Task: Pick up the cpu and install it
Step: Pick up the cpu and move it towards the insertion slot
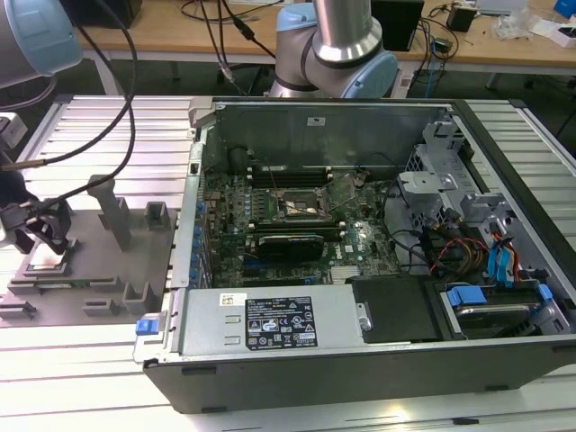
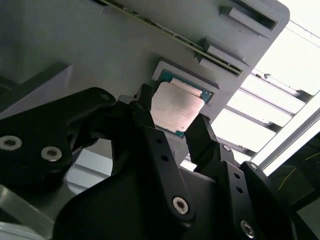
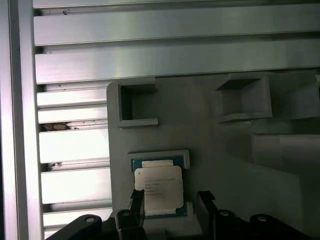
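Observation:
The cpu (image 3: 157, 187), a flat square chip with a silvery lid, lies in a shallow pocket of the grey fixture plate (image 3: 215, 165). In the exterior view the cpu (image 1: 47, 263) is at the far left, under my gripper (image 1: 40, 238). My gripper (image 2: 172, 114) is open and hangs low over the chip, one black finger (image 2: 200, 132) on each side of it. In the first wrist view my gripper (image 3: 170, 200) straddles the chip, with a small gap showing at one finger (image 3: 205, 200). The motherboard's cpu socket (image 1: 301, 205) sits inside the open computer case (image 1: 360, 369).
Upright grey blocks (image 1: 117, 211) stand on the fixture plate close to the gripper. The ribbed aluminium table (image 1: 81, 360) surrounds the plate. Inside the case are a black graphics card (image 1: 290, 245), cables and blue drive brackets (image 1: 504, 265). The arm's base (image 1: 337, 54) stands behind the case.

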Available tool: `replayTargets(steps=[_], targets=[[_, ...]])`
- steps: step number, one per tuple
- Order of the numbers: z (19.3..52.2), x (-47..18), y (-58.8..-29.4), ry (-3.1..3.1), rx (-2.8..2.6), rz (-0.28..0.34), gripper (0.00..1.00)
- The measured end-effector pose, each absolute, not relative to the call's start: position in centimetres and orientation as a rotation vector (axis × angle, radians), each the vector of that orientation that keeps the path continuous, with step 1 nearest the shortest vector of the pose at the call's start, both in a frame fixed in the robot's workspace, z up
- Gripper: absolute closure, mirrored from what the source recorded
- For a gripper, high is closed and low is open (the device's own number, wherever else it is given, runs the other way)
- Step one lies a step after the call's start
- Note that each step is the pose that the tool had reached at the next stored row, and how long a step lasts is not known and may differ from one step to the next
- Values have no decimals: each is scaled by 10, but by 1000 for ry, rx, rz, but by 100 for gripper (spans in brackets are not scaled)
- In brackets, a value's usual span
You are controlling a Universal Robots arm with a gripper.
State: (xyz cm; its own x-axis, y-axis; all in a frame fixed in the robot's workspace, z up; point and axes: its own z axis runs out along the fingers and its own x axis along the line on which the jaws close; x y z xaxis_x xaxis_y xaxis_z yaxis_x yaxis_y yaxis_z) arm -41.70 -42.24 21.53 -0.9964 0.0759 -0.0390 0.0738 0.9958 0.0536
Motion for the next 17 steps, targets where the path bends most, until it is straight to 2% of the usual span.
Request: replayTargets(steps=[7,8,9,10,13,17], targets=[[215,-417,-422,3097,116,81,45],[215,-417,-422,3097,116,81,39],[215,-417,-422,3097,116,81,39],[215,-417,-422,3097,116,81,32],[215,-417,-422,3097,116,81,32],[214,-416,-422,3143,120,112,32]])
